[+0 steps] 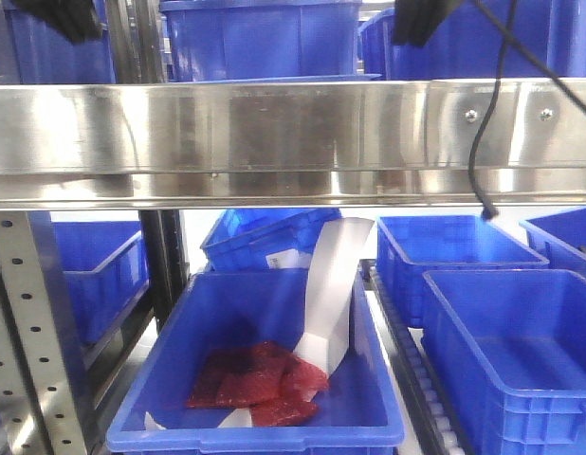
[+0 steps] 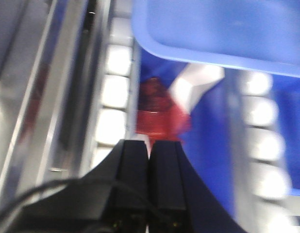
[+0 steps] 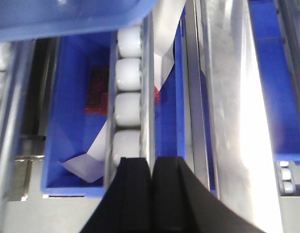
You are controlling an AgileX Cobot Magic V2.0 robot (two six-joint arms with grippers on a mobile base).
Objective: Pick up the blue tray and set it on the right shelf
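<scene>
Across the front view's middle: right shelf [image 1: 274,133], steel rail.
Upper part of both wrist views: blue tray [image 2: 223,29], above rollers.
Left gripper [image 2: 150,150]: jaws closed, empty.
Right gripper [image 3: 151,167]: jaws closed, empty.
Lower centre: blue bin [image 1: 265,417] holding red packets [image 1: 260,379].

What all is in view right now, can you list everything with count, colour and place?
blue tray: one, light periwinkle, above the rollers in both wrist views
steel shelf rail: one, shiny silver, across the front view
deep bins: several, dark blue, above and below the rail
red packets: a pile, red, in the near lower bin
white sheet: one, curled, same bin
white rollers: rows, beside the bins
left end effector: black, shut
right end effector: black, shut
</scene>
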